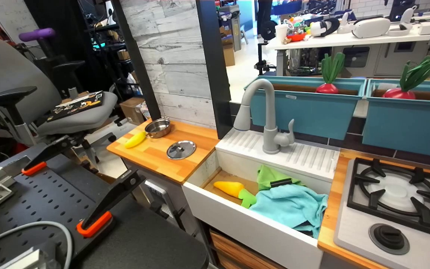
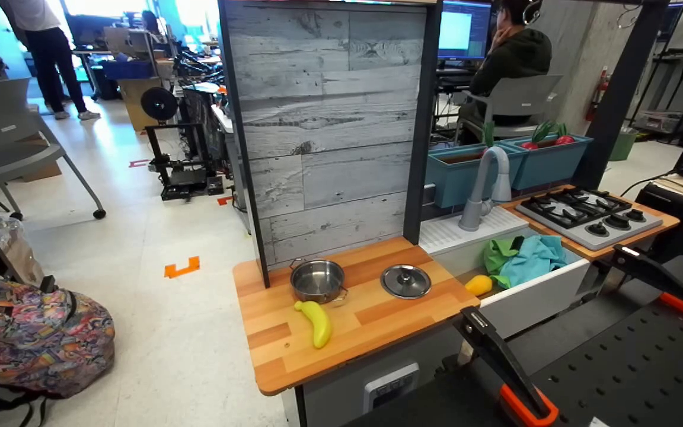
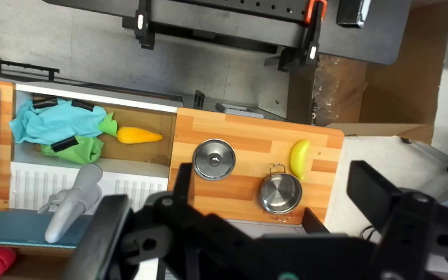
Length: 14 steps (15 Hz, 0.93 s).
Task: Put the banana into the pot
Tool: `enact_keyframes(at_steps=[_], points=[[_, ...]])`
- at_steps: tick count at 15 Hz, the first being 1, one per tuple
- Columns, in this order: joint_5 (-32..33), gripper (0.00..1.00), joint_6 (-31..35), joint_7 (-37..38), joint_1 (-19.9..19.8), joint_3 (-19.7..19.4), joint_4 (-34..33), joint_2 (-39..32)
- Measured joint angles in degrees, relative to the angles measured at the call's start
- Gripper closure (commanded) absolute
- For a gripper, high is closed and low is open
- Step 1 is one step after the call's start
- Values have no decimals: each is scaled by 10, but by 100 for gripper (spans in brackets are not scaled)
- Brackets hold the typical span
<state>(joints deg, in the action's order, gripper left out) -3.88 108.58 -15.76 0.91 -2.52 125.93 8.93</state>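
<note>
A yellow banana (image 1: 135, 139) lies on the wooden counter beside a small steel pot (image 1: 158, 129). The banana (image 2: 316, 323) and the pot (image 2: 312, 277) show close together in both exterior views. In the wrist view the banana (image 3: 298, 158) lies above and to the right of the pot (image 3: 282, 193), with one end close to its rim. The pot is upright, uncovered and empty. Its steel lid (image 3: 214, 159) lies apart on the counter. My gripper (image 3: 272, 171) is open and empty, high above the counter. The gripper is out of view in both exterior views.
A grey-white panel (image 2: 329, 118) and dark posts stand at the counter's back edge. The sink (image 1: 252, 220) adjoins it, holding a yellow carrot toy (image 1: 230, 188) and cloths (image 1: 289, 205). A grey faucet (image 1: 271, 112) rises behind the sink. A stove (image 1: 394, 209) stands beyond.
</note>
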Motion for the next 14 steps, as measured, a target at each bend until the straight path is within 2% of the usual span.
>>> enact_keyframes(at_steps=[3,6,14], points=[[19,0,44,7,8,23,-1,-61],[42,0,53,26,11,35,-17,-110],[44,0,52,26,11,35,-28,-117]])
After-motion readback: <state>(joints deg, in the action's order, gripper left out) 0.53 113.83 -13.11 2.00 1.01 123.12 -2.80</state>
